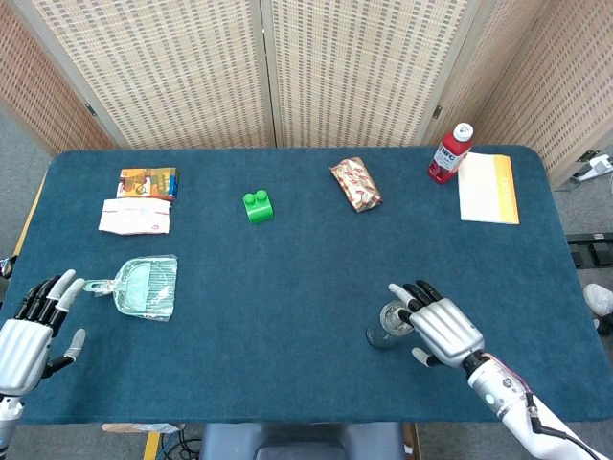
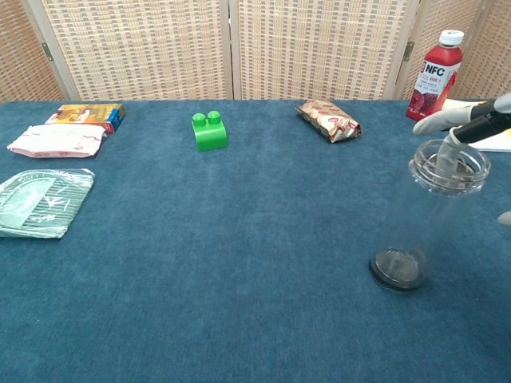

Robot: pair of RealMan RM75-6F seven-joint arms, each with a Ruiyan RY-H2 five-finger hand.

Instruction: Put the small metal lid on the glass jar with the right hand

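The clear glass jar (image 1: 388, 324) (image 2: 427, 223) stands upright near the front right of the blue table (image 1: 287, 278). My right hand (image 1: 442, 329) hovers flat beside and partly over its mouth, fingers spread. In the chest view one of its fingertips (image 2: 449, 148) dips to the jar's rim. A grey ring shows at the mouth (image 2: 451, 179); whether this is the small metal lid I cannot tell. Nothing is visibly held in the right hand. My left hand (image 1: 27, 331) hovers open at the table's front left edge.
A green brick (image 1: 257, 206) and a snack packet (image 1: 355, 183) lie mid-table at the back. A red bottle (image 1: 450, 152) and a booklet (image 1: 488, 188) sit at the back right. A bagged green scoop (image 1: 146, 286), a white packet (image 1: 135, 216) and a box (image 1: 147, 181) are at the left.
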